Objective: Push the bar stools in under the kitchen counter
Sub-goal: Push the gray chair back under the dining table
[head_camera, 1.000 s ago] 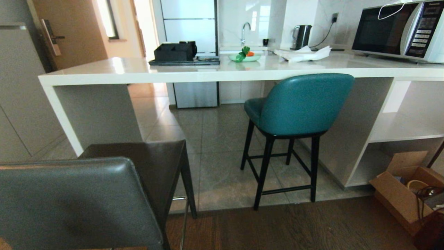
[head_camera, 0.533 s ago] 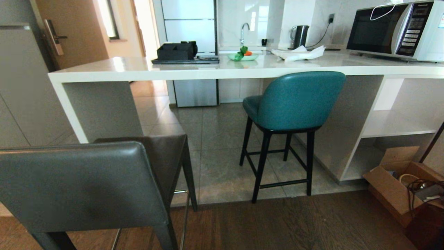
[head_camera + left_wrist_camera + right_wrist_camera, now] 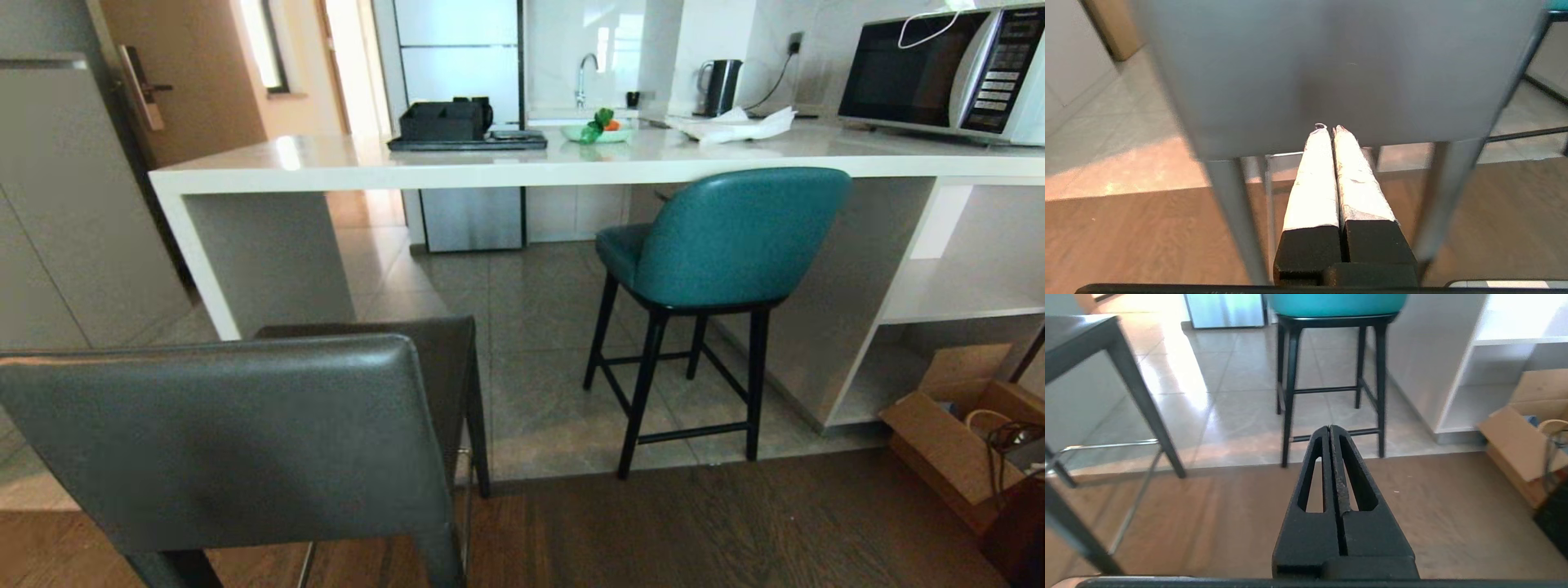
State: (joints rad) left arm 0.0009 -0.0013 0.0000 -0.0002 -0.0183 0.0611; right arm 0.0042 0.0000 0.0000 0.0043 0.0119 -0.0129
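Whole view slid right since earlier: base moved, stools didn't. Your left gripper (image 3: 1329,129), clenched empty, is still short of the grey stool's backrest (image 3: 1339,65); push centred toward the counter (image 3: 506,167). Right gripper (image 3: 1330,428), also clenched, moves along with the left.

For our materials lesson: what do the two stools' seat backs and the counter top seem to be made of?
Teal stool: smooth leather or imitation leather, with a soft sheen and a seamed edge. Grey stool: the same kind of matte, lightly dimpled covering. Counter top: glossy white stone-like slab, showing reflections; it may be engineered.
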